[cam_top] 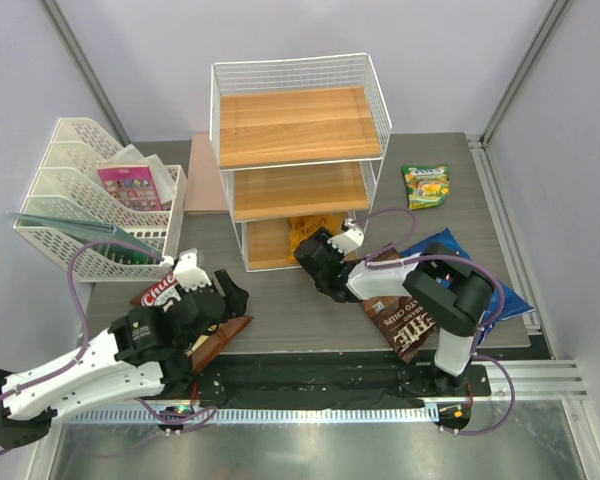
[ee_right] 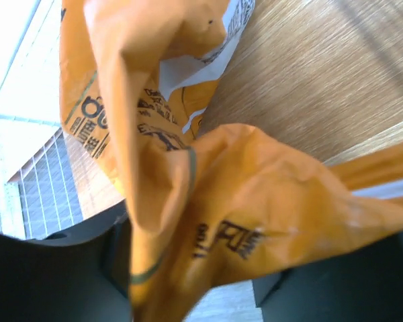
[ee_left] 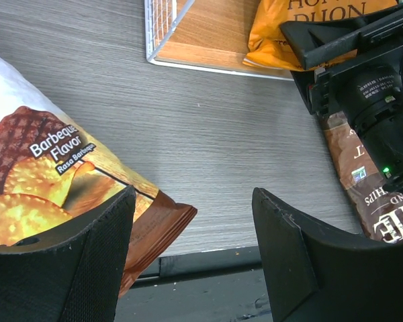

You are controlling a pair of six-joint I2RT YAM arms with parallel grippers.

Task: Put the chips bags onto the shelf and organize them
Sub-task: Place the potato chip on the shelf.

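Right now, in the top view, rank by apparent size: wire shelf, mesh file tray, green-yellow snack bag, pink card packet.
1. White wire shelf with wooden boards
2. White plastic mesh file tray
3. Pink card packet, partly hidden
4. Small green-yellow snack bag

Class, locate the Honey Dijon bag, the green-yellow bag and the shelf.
Honey Dijon bag (ee_left: pixel 265 40), left wrist view, orange front.
green-yellow bag (cam_top: pixel 426 186), top view, middle.
shelf (cam_top: pixel 300 125), top view, bare top board.
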